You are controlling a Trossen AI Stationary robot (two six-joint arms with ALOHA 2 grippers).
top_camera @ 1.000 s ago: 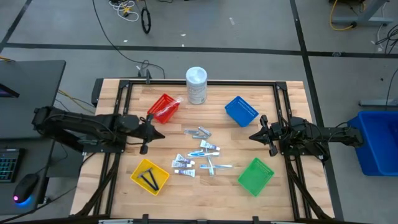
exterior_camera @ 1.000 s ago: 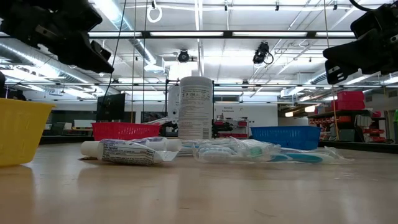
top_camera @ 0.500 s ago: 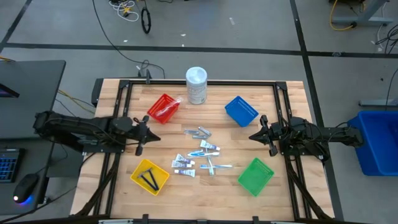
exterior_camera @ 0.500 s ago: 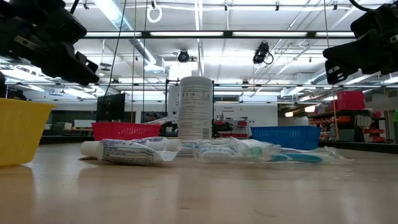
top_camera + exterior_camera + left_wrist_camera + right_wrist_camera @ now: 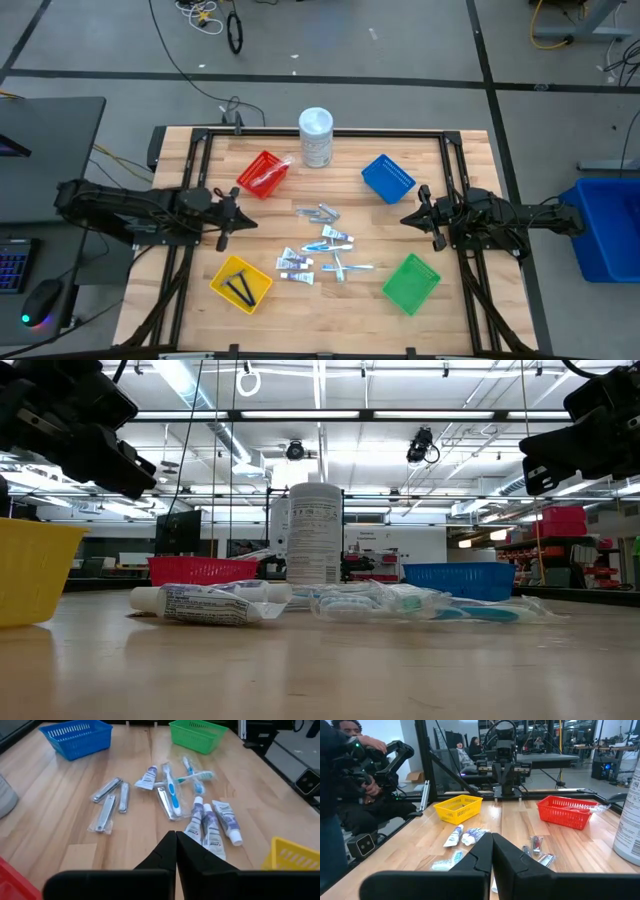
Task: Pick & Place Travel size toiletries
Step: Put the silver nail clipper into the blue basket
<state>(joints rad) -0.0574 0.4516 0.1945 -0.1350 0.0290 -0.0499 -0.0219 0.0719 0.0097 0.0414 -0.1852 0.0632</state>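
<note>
Two grippers: we see both pressed together and empty, hovering above the table, nothing pinched in either.
Left gripper [image 5: 247, 222]: since a second ago we have drawn it back toward our left edge, away from the red basket [image 5: 263, 173]; over the last half second it barely shifts.
Right gripper [image 5: 406, 220]: it has not moved; we keep it parked between the blue basket [image 5: 387, 177] and the green basket [image 5: 411, 282].
Toiletries: we see the cluster [image 5: 322, 245] lying loose on the bare wood at the table's middle, between the two grippers; nail clippers [image 5: 108, 801], toothbrushes [image 5: 171, 795] and small white tubes [image 5: 212, 822] lie side by side, untouched.
Already sorted: two thin black pieces [image 5: 241, 290] rest in the yellow basket [image 5: 241, 283], and a clear packet shows in the red basket.
Meaning: we judge a drop into the red basket is just finished, and the retreat clears the way for another pick.
Next: we judge the left jaws must spread before descending on the nearest tube.
Bystander: the white container [image 5: 316, 137] stands at the far edge, well apart.
</note>
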